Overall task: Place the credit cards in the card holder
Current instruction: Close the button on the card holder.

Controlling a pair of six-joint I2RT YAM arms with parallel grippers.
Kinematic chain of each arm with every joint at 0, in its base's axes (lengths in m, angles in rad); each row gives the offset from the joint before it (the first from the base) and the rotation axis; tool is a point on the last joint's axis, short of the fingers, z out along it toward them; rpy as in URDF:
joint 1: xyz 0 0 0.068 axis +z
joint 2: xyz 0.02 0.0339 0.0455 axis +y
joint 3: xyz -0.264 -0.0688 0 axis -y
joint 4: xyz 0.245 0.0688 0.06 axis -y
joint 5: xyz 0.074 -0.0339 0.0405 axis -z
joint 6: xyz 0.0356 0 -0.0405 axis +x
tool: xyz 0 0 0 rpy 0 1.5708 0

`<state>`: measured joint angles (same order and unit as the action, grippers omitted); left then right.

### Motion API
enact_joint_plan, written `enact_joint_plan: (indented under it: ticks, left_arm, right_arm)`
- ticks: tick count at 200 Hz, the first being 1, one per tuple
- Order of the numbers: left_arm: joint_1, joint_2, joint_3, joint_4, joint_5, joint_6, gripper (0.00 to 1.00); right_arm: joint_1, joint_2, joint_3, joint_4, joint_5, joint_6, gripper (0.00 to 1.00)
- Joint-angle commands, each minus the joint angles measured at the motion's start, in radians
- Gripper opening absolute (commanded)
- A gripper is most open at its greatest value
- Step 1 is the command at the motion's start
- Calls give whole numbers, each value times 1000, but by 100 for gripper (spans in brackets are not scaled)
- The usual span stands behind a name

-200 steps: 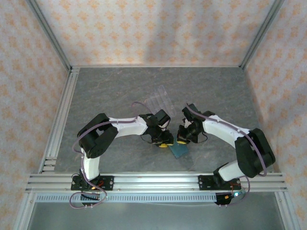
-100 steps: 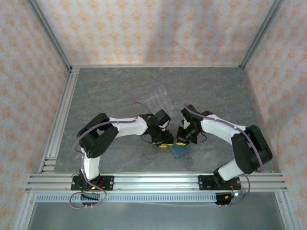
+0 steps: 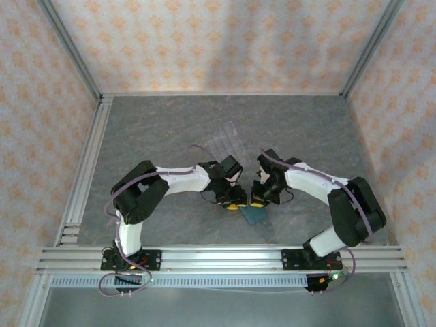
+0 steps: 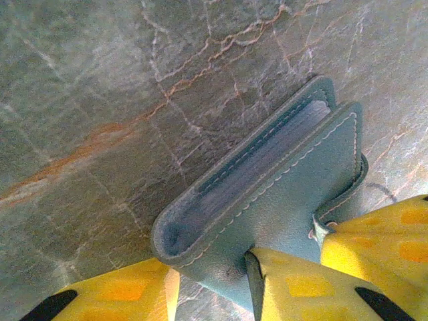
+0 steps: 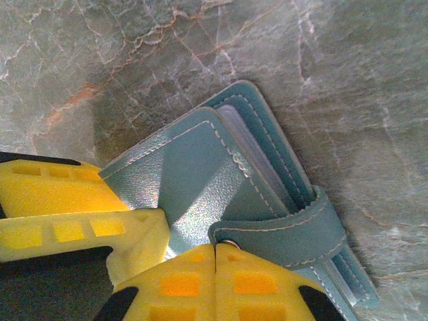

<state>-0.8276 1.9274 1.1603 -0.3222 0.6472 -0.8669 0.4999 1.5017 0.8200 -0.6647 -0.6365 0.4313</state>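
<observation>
Both grippers at the teal card holder (image 3: 255, 214)

Left gripper (image 4: 210, 284) pinches its cover edge; right gripper (image 5: 215, 281), fully closed, presses its clasp strap (image 5: 281, 231).

Grey marbled tabletop (image 3: 157, 129) with rusty veins; around it stand peach-patterned walls (image 3: 225, 41). Aluminium rails (image 3: 225, 259) along its near and left edges, metal posts at the far corners. Soft even light.

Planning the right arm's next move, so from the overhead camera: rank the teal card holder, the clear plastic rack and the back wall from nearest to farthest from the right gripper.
1. Card holder: right at the right gripper, just on its near side.
2. Clear plastic rack: farther back and to the left, on the table.
3. Back wall: beyond the table's far edge, farthest.
</observation>
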Motion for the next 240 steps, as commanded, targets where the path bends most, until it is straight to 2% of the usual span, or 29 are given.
enact_joint_plan:
  ticks: [1,75,156,240]
  left_arm:
    - [-8,50,6,-13,-29,-4,34]
    - [-8,50,0,-6,-29,-10,34]
    - [-8,43,-7,-5,-32,-12,34]
    - [-7,21,1,-25,-53,-11,34]
  right_arm:
    - [-4,7,-32,-58,-6,-22,0]
    - [-4,-9,-57,-53,-4,-20,0]
    - [-4,7,-92,-58,109,-7,0]
    - [-4,23,-191,8,163,73,0]
